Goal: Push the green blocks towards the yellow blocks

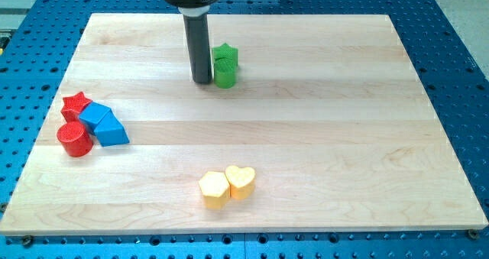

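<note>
Two green blocks sit together near the view's top centre: a green star (226, 54) behind a green cylinder (225, 73). My tip (202, 81) stands just left of the green cylinder, close to or touching it. Two yellow blocks lie touching near the view's bottom centre: a yellow hexagon (214, 189) on the left and a yellow heart (241, 180) on the right. They are well below the green blocks.
At the view's left is a cluster: a red star (76, 104), a red cylinder (75, 140), a blue cube (95, 116) and a blue wedge-like block (111, 129). The wooden board (344, 121) lies on a blue perforated table.
</note>
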Robot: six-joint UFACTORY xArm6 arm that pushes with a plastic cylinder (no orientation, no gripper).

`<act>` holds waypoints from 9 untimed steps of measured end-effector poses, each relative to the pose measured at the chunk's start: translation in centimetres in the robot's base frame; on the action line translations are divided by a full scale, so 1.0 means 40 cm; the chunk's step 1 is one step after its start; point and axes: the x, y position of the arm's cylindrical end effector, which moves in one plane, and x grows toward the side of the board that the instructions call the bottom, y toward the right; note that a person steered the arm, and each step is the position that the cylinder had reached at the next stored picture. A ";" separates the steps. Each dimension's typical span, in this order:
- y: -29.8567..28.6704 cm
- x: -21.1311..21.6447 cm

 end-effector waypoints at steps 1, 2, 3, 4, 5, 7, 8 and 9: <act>0.019 -0.125; 0.127 -0.175; 0.095 -0.102; 0.060 0.014; 0.060 0.062; 0.202 0.099; 0.198 0.224; 0.216 0.283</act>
